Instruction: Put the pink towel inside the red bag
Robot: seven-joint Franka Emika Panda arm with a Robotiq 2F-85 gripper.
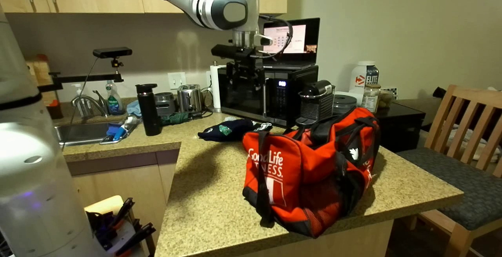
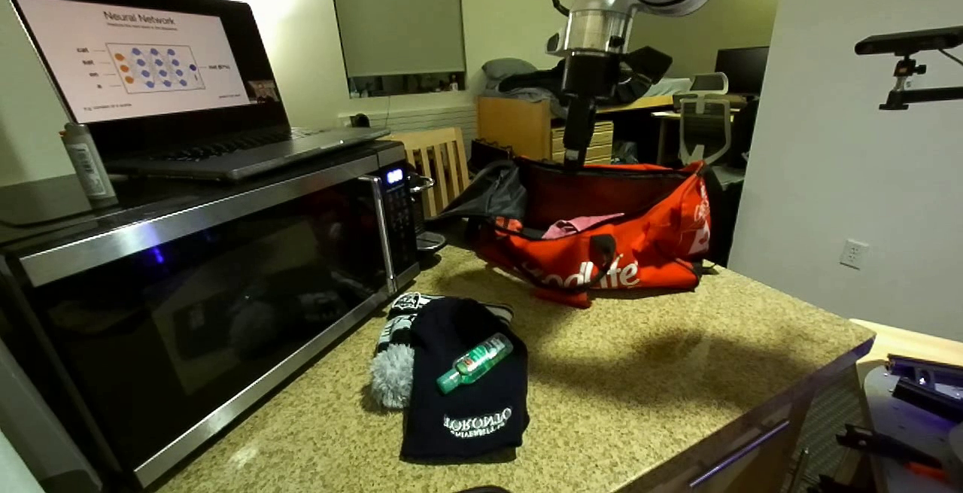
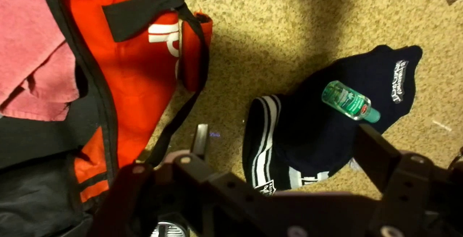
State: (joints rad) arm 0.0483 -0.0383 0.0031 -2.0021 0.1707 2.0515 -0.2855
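Observation:
The red bag (image 1: 310, 166) stands on the counter with its top open and white lettering on its side. Inside it lies the pink towel (image 2: 583, 225), folded and partly hidden by the bag's near wall. From above, the wrist view shows more of the towel (image 3: 32, 49), resting within the black-edged opening, cut off by the frame's left border. High over the counter, beside the bag, hangs my gripper (image 3: 282, 132). Its jaws are spread wide with nothing between them. In an exterior view the gripper (image 1: 245, 84) appears in front of the microwave, well clear of the towel.
Below my gripper lie a dark knit hat (image 3: 318, 128) with a grey pompom and a green sanitizer bottle (image 2: 475, 363) on top. A microwave (image 1: 270, 96) bearing a laptop (image 2: 150, 94) stands behind. A coffee machine (image 1: 315, 102) and a black tumbler (image 1: 148, 110) are also on the counter.

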